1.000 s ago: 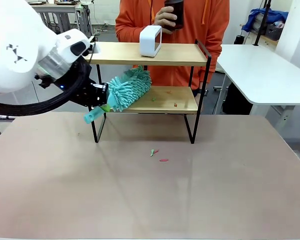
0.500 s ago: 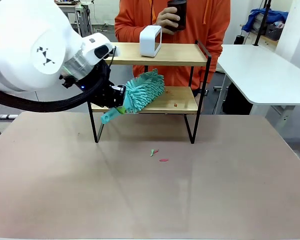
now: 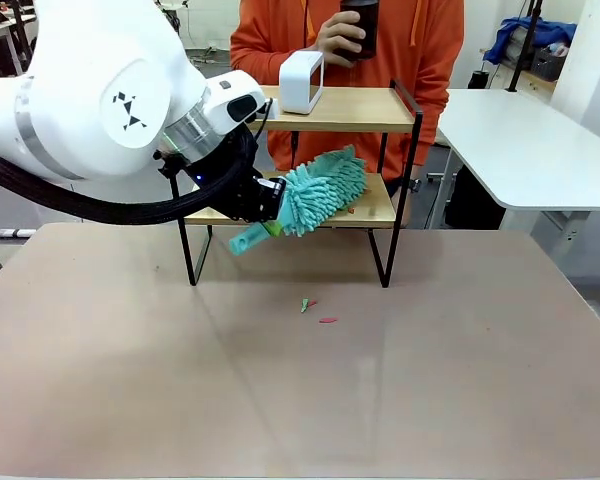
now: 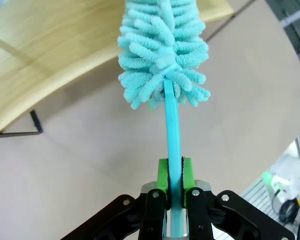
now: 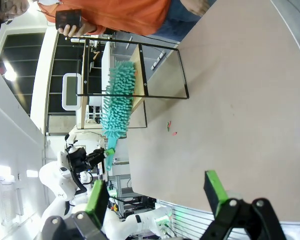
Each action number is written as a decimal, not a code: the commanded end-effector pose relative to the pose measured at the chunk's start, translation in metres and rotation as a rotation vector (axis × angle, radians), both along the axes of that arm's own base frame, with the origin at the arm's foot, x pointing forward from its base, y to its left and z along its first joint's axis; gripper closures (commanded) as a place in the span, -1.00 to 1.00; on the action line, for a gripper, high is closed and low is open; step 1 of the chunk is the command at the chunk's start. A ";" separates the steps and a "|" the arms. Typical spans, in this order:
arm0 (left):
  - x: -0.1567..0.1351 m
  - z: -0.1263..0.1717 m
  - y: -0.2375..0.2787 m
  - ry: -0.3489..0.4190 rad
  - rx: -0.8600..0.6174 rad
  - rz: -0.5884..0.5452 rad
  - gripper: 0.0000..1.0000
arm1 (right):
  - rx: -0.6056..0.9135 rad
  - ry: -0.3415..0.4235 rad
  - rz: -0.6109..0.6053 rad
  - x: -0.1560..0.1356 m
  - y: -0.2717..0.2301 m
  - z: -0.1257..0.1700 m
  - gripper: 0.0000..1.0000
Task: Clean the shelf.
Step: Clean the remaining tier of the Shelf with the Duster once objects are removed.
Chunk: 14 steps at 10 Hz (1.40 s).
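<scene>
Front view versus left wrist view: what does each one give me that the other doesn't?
Front view: the person holding a dark cup, a white box atop the shelf, scraps on the table. Left wrist view: the left end effector with green pads clamped on the duster handle. Both: the table and the duster's teal head at the shelf's lower board.

Bright, even light; faint shadow under shelf (image 3: 350, 108) on surface (image 3: 430, 380). Wrist views bow at edges; right wrist glare, probably lamps.

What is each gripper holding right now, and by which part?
The left gripper holds the teal duster by its thin handle, jaws shut on it. The right gripper is open, holding nothing.
</scene>
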<state>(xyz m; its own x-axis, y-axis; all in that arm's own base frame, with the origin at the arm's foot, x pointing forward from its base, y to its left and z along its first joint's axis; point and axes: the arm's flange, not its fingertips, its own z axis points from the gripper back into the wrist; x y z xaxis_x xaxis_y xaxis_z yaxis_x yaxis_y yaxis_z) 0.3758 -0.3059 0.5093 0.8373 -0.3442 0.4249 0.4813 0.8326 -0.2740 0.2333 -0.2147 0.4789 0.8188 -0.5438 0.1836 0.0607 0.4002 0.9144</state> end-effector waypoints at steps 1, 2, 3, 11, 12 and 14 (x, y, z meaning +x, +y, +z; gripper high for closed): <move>-0.011 0.007 0.015 0.030 0.038 -0.141 0.75 | 0.003 -0.034 0.004 0.003 0.000 0.002 -1.00; -0.020 0.010 0.021 0.033 0.065 -0.227 0.75 | 0.003 -0.034 0.004 0.003 0.000 0.002 -1.00; -0.032 0.012 0.030 0.043 0.098 -0.312 0.75 | 0.003 -0.034 0.004 0.003 0.000 0.002 -1.00; -0.093 0.023 0.113 0.025 0.115 -0.381 0.75 | 0.003 -0.034 0.004 0.003 0.000 0.002 -1.00; -0.092 0.026 0.119 0.036 0.094 -0.377 0.75 | 0.003 -0.034 0.004 0.003 0.000 0.002 -1.00; -0.094 0.066 0.177 0.057 -0.062 -0.417 0.75 | 0.003 -0.034 0.004 0.003 0.000 0.002 -1.00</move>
<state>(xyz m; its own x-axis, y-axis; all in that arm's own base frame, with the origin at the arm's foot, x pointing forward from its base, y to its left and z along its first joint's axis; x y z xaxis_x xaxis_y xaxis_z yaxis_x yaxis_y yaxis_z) 0.2855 -0.1642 0.5513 0.6727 -0.6445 0.3633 0.7380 0.6197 -0.2671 0.2333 -0.2147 0.4788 0.8189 -0.5437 0.1835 0.0608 0.4002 0.9144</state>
